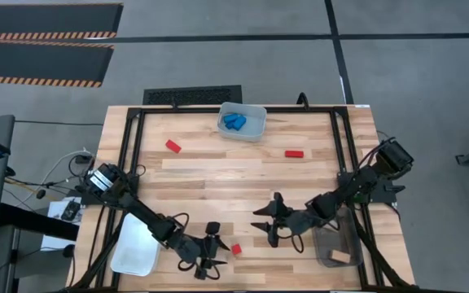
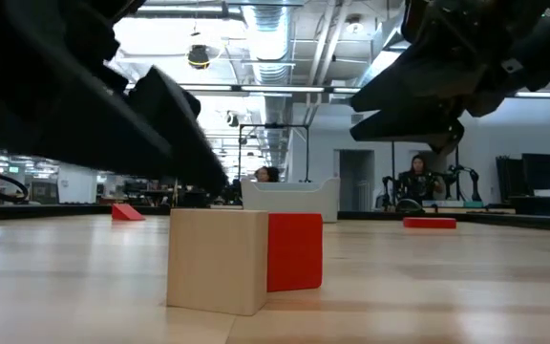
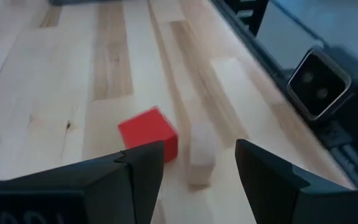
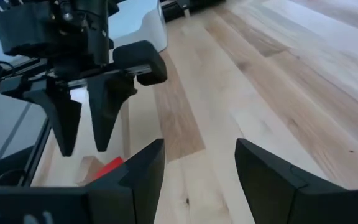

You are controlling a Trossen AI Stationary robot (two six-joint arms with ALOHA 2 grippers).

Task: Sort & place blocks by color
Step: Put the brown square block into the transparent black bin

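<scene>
We found the left pincer (image 1: 215, 251) low over the near edge of the surface (image 1: 218, 175), its fingers half open and holding nothing. Just ahead of it sat a red cube (image 3: 148, 132) with a plain tan block (image 3: 201, 150) touching its side; in the low view the tan block (image 2: 218, 260) stood in front of the red cube (image 2: 294, 251), both flat on the wood.

The right pincer (image 1: 269, 221) hung nearby over the middle of the near half, also half open and empty, facing the left arm.

Farther back we saw a flat red block (image 1: 173, 146) on the left side and another red piece (image 1: 294, 153) on the right, well apart. Blue blocks (image 1: 235, 122) lay in the clear bin (image 1: 256, 129) at the far edge. One tan block (image 1: 340, 256) rested in the grey bin (image 1: 326, 244) at the near right, and a white bin (image 1: 135, 244) sat at the near left beside the left arm.
</scene>
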